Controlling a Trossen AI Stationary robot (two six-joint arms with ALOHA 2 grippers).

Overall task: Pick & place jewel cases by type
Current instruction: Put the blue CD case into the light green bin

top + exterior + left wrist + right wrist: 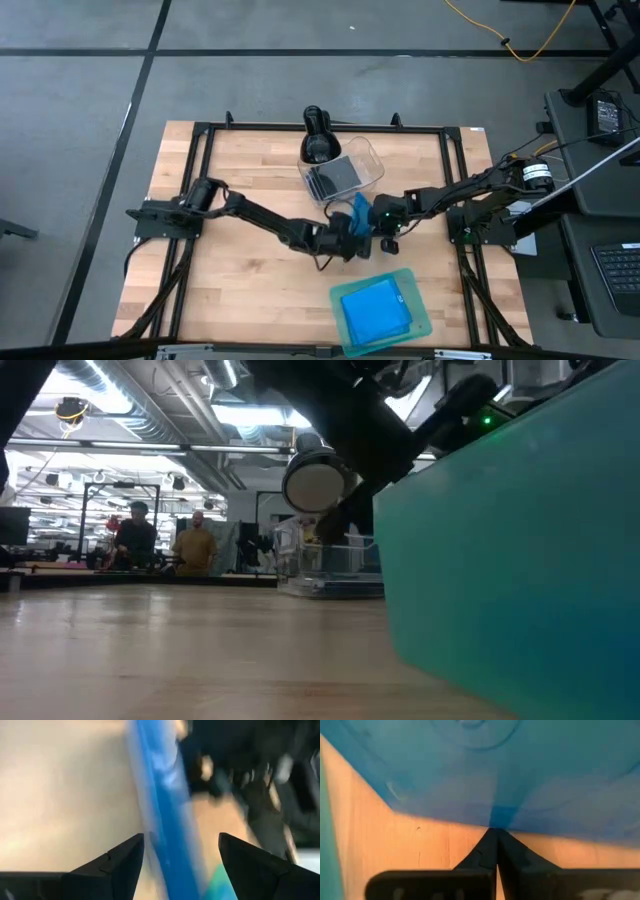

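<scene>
A bright blue jewel case (360,211) stands up on edge at the table's middle, between my two grippers. My right gripper (373,226) reaches it from the table's right and is shut on it; in the right wrist view the case (520,770) fills the picture above the gripper (496,832). My left gripper (351,238) comes from the left and is open. In its wrist view the case (165,810) runs edge-on between the two fingers of the gripper (182,862), nearer one of them; I cannot tell whether it touches. My right gripper pinches the blue case's edge (496,821) between the very tips of its two shut fingers. The fingers slant down from the table's right. The case stands tilted on edge beyond them; whether its lower part rests on the wood I cannot tell.
A teal tray (421,322) near the front edge holds blue cases (375,311); its wall (520,540) fills the low view's right. A clear tub (366,158) with dark cases (333,179) stands at the far middle, a dark device (317,135) behind it. Bare wood lies left.
</scene>
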